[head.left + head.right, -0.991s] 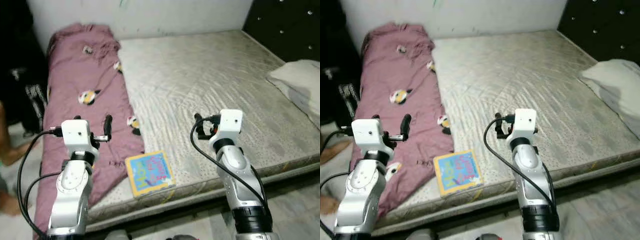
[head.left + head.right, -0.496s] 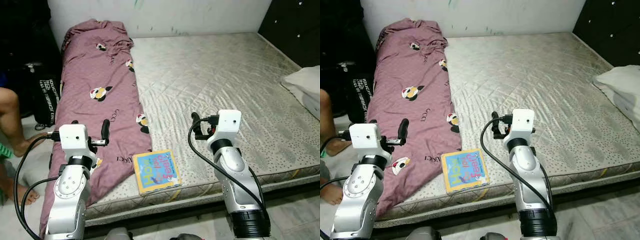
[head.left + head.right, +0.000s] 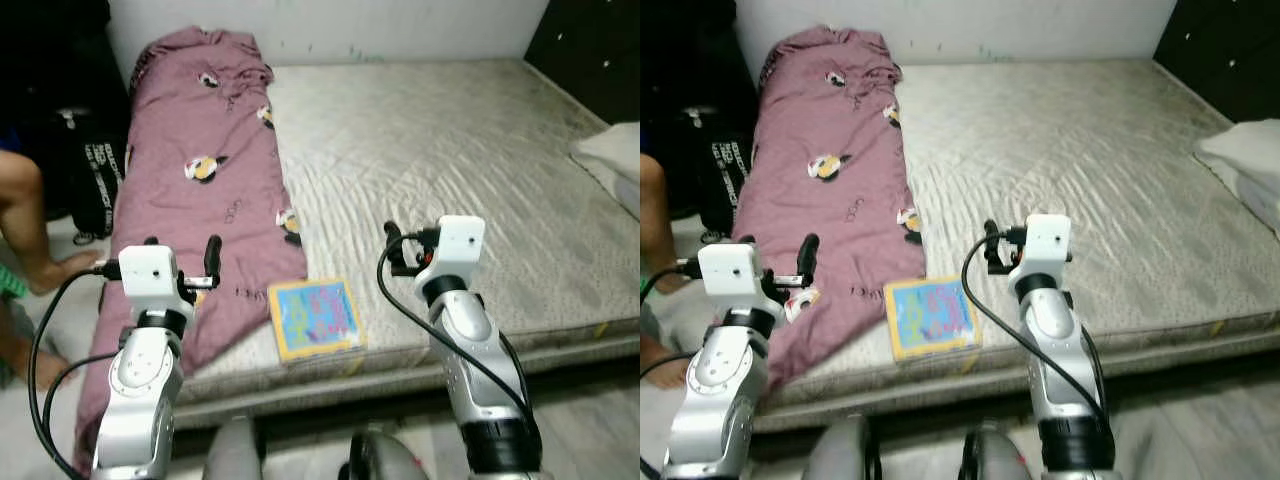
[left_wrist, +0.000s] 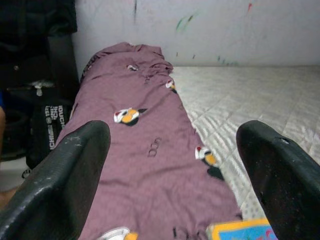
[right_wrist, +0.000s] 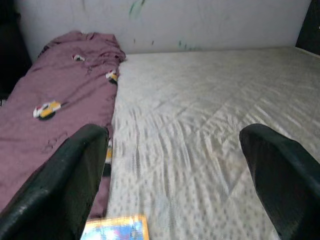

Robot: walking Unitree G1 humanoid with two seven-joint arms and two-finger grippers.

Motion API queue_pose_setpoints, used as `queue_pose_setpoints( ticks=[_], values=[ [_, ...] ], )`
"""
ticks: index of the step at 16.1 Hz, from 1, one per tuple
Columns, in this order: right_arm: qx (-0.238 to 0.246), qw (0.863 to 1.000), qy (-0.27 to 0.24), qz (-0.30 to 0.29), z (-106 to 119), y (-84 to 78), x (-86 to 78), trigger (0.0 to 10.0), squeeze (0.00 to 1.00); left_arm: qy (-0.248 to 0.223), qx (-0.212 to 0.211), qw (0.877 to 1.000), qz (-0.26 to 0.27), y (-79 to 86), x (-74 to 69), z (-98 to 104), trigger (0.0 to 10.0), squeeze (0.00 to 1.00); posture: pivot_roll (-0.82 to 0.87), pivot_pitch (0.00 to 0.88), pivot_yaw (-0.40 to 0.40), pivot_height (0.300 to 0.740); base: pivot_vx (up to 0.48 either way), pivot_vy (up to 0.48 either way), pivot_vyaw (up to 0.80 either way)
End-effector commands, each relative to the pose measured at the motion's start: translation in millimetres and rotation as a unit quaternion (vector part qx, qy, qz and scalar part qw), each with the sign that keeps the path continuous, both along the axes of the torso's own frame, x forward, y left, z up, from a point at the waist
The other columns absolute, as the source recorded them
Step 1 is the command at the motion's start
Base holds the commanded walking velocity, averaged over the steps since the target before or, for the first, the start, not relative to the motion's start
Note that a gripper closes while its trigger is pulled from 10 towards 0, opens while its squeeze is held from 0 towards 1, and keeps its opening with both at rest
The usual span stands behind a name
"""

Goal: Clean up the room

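Note:
A colourful picture book lies flat near the front edge of a bare grey mattress. A mauve blanket with small bird prints stretches along the mattress's left side and hangs over its front corner. My left gripper is held up over the blanket's lower end, open and empty. My right gripper is raised above the mattress just right of the book, also open and empty. In the left wrist view the book's corner peeks in below the blanket. The right wrist view catches the book's top edge.
A person's bare leg is at the far left beside a black bag on the floor. A white pillow lies at the mattress's right edge. A dark headboard stands at the back right, a white wall behind.
The whole picture has shifted: the camera has tilted down and moved a little back from the bed. Both arms keep the same raised pose, grippers open.

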State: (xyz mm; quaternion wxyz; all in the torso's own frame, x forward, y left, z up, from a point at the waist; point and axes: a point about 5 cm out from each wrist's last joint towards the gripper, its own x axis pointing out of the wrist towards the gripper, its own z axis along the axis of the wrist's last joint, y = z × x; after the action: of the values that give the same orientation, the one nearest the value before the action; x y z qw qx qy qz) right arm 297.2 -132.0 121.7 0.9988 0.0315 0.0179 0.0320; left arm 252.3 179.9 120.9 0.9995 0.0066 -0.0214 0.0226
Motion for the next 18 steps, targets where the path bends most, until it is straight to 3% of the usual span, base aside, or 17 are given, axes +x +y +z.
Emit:
queue_pose_setpoints(
  ticks=[1,7,12,18],
  values=[
    [-0.005,1.000,0.002,0.005,-0.4,0.6,1.0,10.0,0.00,-0.002,0.004,1.000,0.005,0.2,0.9,2.0,10.0,0.00,0.05,0.047,-0.031,0.623,0.000,0.000,0.00],
    [-0.010,1.000,0.006,0.012,-1.6,1.8,4.0,10.0,0.00,-0.004,0.010,1.000,0.022,2.2,4.1,4.5,10.0,0.00,0.06,0.055,-0.036,0.623,0.000,0.000,0.00],
    [-0.028,0.999,-0.007,0.025,1.0,5.7,2.8,10.0,0.00,0.004,-0.011,0.999,0.032,4.2,4.0,2.4,10.0,0.00,0.05,0.063,-0.036,0.623,0.000,0.000,0.00],
    [-0.030,0.999,-0.005,0.025,-0.3,5.3,3.0,10.0,0.00,0.004,-0.014,0.999,0.033,5.1,5.8,2.7,10.0,0.00,0.05,0.066,-0.033,0.554,0.000,0.000,0.00]
  ],
)
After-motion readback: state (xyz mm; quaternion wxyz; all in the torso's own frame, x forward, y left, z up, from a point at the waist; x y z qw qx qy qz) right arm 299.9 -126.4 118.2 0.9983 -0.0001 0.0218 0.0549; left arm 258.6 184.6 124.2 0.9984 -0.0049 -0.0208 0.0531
